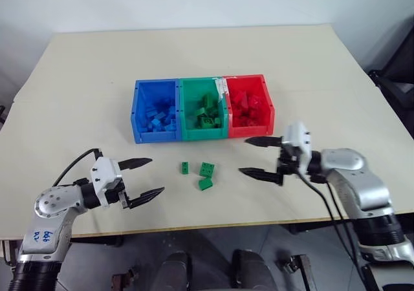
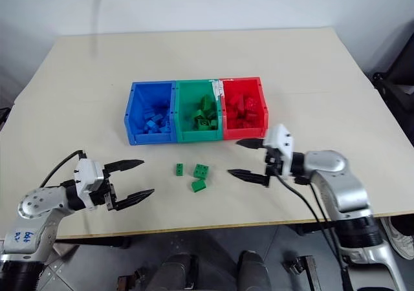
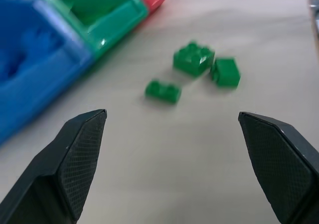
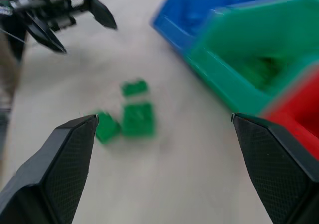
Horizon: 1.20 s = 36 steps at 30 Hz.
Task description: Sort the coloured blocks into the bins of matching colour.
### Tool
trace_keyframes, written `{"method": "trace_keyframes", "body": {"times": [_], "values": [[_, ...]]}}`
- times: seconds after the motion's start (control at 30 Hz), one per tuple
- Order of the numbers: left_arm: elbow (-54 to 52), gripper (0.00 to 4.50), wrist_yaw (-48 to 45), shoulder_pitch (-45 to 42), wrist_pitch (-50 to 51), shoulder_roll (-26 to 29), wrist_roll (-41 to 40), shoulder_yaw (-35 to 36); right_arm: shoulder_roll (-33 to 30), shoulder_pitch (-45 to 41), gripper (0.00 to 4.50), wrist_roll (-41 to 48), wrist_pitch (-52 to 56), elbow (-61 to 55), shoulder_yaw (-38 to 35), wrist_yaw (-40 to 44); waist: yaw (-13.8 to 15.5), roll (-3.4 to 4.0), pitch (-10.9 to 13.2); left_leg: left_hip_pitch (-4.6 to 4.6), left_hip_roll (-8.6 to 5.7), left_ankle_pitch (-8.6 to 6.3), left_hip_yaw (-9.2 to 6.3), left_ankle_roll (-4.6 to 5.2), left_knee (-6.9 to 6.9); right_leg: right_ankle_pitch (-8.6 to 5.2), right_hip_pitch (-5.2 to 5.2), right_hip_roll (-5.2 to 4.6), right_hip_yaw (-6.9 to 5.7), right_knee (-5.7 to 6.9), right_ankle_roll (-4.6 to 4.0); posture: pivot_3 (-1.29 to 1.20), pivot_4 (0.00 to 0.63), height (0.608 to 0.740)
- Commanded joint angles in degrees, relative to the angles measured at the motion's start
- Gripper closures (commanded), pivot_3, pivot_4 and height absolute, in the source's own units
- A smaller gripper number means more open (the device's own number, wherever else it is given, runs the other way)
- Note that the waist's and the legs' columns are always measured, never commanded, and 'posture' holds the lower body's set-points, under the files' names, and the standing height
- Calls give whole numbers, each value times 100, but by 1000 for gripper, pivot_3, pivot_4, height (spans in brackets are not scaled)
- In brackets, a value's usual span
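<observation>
Blue handwriting marks my left forearm, too small to read. My left jaws (image 1: 143, 178) hang spread wide and empty over the tabletop (image 1: 77, 97), aimed inward; my right jaws (image 1: 253, 156) point left, equally wide, holding nothing. Between them lie three studded green bricks (image 1: 206, 169), just in front of the joined bins (image 1: 179, 133), blue, green and red, each holding matching bricks.

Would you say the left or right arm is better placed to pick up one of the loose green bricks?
Probably right: the open right gripper sits closer to the green bricks than the open left gripper.
</observation>
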Motion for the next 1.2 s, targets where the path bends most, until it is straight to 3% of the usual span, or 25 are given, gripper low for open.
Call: {"method": "trace_keyframes", "body": {"times": [0.03, 0.2, 0.73, 0.83, 1.07, 1.2], "values": [[-411, 0, 155, 296, -21, 37, -112, 353, 143, -336, 36, -365, 795, -222, 461, -546, 30, 0, 0, -4, -3, 0, -6, 0, 1, 0, -1, -1, -3, -1, 0, 0, 150, 740], [-859, 0, 419, 934, -47, -124, -119, 629, 934, -855, 36, -836, 1293, 143, 960, -1360, -21, -2, -1, -8, -3, -5, -6, -2, 1, 0, -14, -2, 1, 6, -4, 0, 150, 740], [-1233, 0, 614, 1121, 146, -107, -232, 690, 812, -1002, 36, -1379, 1538, 187, 1418, -1167, -23, -4, -2, -27, -6, -8, 31, 2, -4, -1, -63, 1, 15, 31, -6, 0, 150, 740], [-1218, 0, 580, 1062, 173, -103, -276, 694, 808, -994, 624, -1386, 1507, 232, 1368, -1150, -19, -4, -2, -27, -4, -8, 31, 2, -4, -1, -62, 1, 16, 31, -6, 0, 150, 740], [-1202, 0, 562, 1005, 174, -93, -300, 696, 831, -1005, 2980, -1374, 1405, 272, 1307, -1039, -22, -4, -3, -27, -4, -9, 32, 3, -3, -1, -64, 1, 18, 32, -6, 0, 150, 740], [-1214, 0, 591, 1017, 175, -113, -326, 758, 925, -1149, 3012, -1191, 1444, 258, 1077, -962, -22, -4, -2, -27, -4, -9, 33, 3, -4, -1, -65, 1, 17, 32, -6, 0, 150, 740]]}}
